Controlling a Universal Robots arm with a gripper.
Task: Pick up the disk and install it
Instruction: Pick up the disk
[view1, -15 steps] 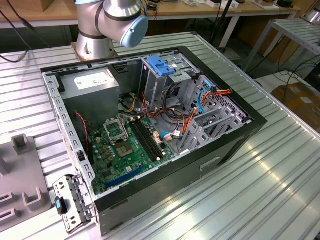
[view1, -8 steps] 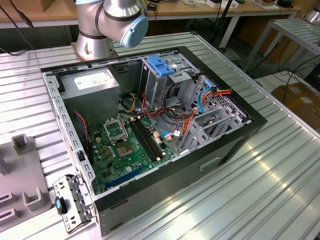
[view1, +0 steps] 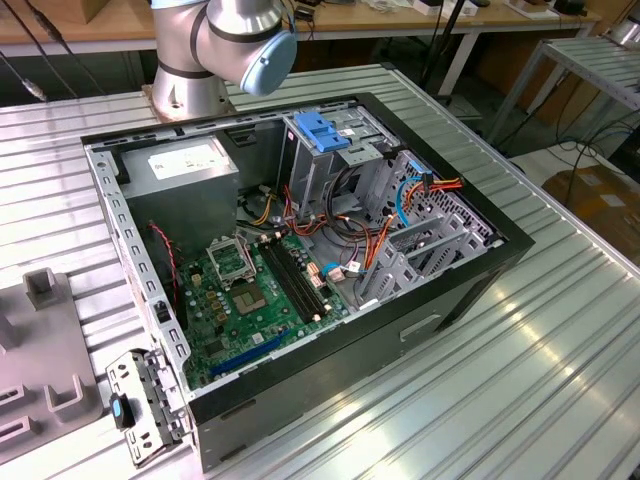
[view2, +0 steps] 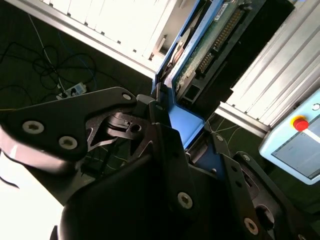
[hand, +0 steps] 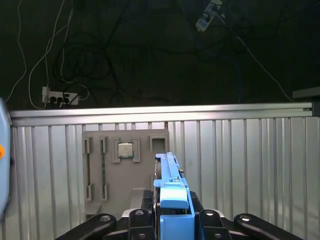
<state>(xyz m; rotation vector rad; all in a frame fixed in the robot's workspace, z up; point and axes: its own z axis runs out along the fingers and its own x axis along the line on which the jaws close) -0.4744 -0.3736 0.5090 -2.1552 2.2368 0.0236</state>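
In both wrist views my gripper (hand: 172, 216) (view2: 172, 125) is shut on the disk. The disk (hand: 171, 187) is held edge-on, so its blue plastic carrier edge runs up between the black fingers (hand: 102, 222). In the second wrist view the disk (view2: 207, 42) shows its green circuit board and a connector row, framed by the blue carrier. It hangs in the air over the ribbed metal table (hand: 240, 160), away from the computer. In the exterior view the open computer case (view1: 470, 285) lies on the table with its metal drive cage (view1: 340, 165) at the back.
A light-blue latch (view1: 322, 130) tops the cage, and a grey power-supply box (view1: 185, 170) sits beside it. The motherboard (view1: 250, 300) fills the case floor among loose cables. A grey fixture tray (hand: 125, 172) holding a processor chip (hand: 125, 149) lies below the gripper. The arm's base (view1: 215, 50) stands behind the case.
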